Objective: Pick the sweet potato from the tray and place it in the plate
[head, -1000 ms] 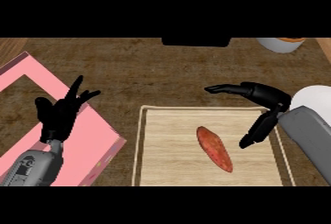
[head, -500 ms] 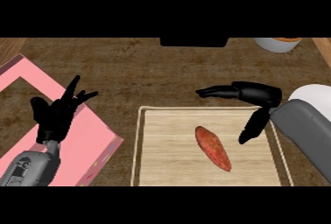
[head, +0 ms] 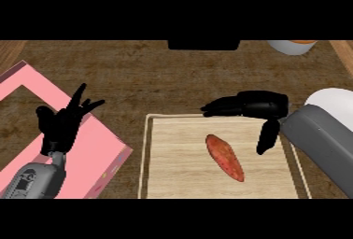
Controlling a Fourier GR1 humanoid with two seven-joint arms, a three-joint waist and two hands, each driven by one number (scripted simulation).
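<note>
1. Sweet potato (head: 225,157) lying on the wooden tray (head: 172,177), a little right of the tray's middle, long axis running from far-left to near-right.
2. Touched by no hand; bare tray surface visible all around it.
3. Right hand (head: 257,106) hanging over the far-right part of the tray, fingers relaxed and spread, pointing to the left, holding nothing.
4. Thumb (head: 267,136) of this hand pointing down toward the near side, just right of the sweet potato, with a gap between them.
5. Grey right forearm (head: 322,140) entering from the right edge, over the tray's right rim.
6. Left hand (head: 63,123) resting on the left, over the pink frame (head: 93,154), fingers straight and spread, pointing to the far side, holding nothing.
7. Grey left forearm (head: 34,179) showing at the near-left corner.
8. Pink frame lying left of the tray, very near it, angular in outline, with a brown middle part.
9. Dark object (head: 204,45) at the far edge, middle; cannot tell what.
10. Pale bowl (head: 293,46) at the far right, cut off by the edge.
11. Everything standing on a brown counter (head: 158,79).
</note>
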